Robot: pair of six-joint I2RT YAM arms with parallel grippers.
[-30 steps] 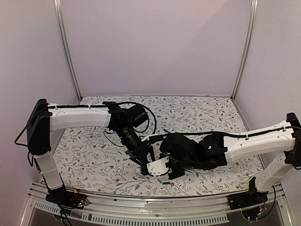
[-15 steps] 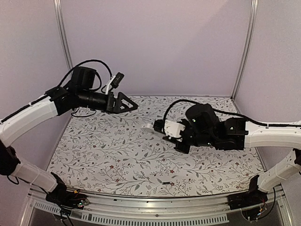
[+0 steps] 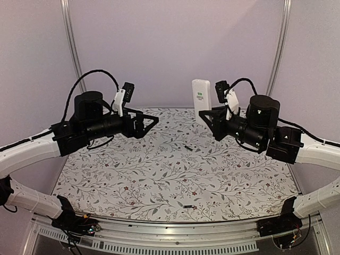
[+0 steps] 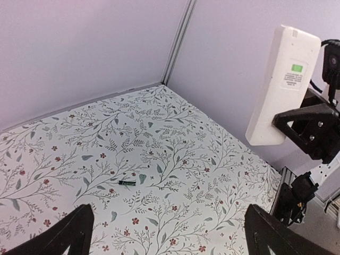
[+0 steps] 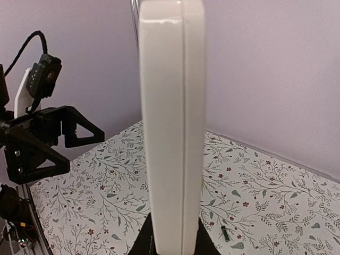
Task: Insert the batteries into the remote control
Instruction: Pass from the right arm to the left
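The floral table (image 3: 106,175) lies beneath the remote control (image 3: 201,101), which my right gripper (image 3: 210,121) pinches upright by its lower end. My left gripper (image 3: 147,125) hovers left of it, jaws spread, empty. One battery (image 3: 188,148) lies below the remote, a second battery (image 3: 190,206) farther below.

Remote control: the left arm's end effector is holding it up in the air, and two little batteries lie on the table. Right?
Not quite. The left end effector is open and empty; the right end effector holds the remote control up in the air, as the top external view shows. Two batteries do lie on the table.
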